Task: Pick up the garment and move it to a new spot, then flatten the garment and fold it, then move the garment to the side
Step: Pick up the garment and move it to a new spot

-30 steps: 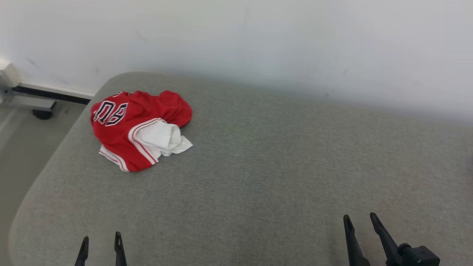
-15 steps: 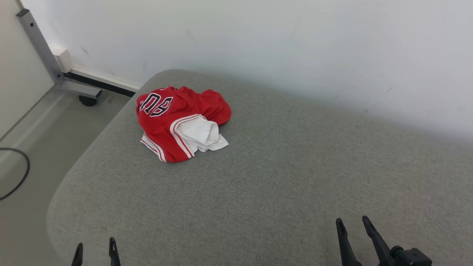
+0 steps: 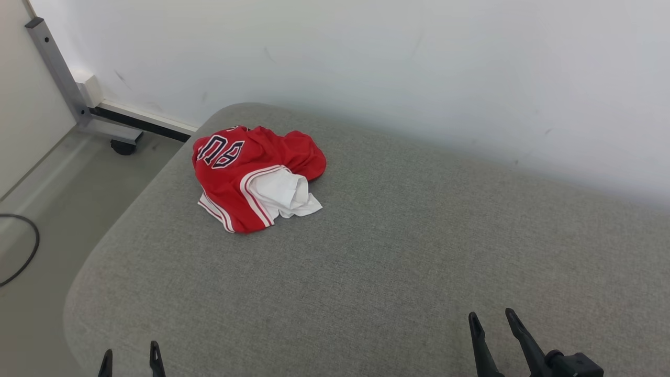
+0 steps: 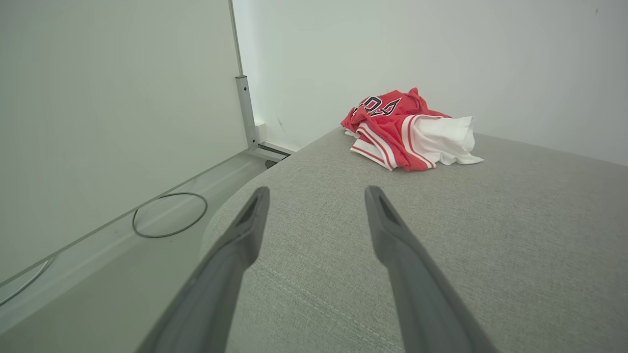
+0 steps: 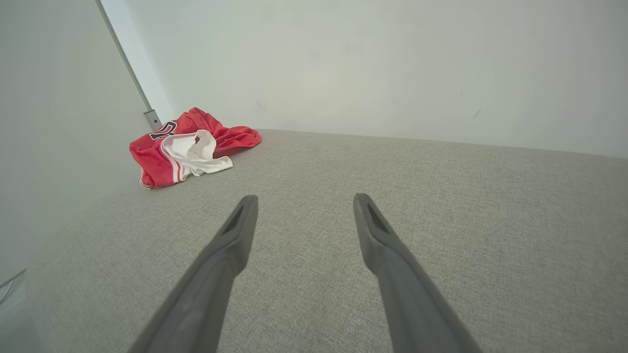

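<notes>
Left hand (image 3: 130, 352) spread, garment (image 3: 235, 180) crumpled (red)

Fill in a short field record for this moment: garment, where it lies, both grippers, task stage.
item: red and white garment, crumpled in a heap, dark numerals showing
location: far left part of the grey cushioned surface, close to the wall
left gripper: open, empty, at the near edge, well apart from the item
right gripper: open, empty, at the near edge, farther from the item
task stage: pick-up not yet begun; nothing flattened or folded
</notes>
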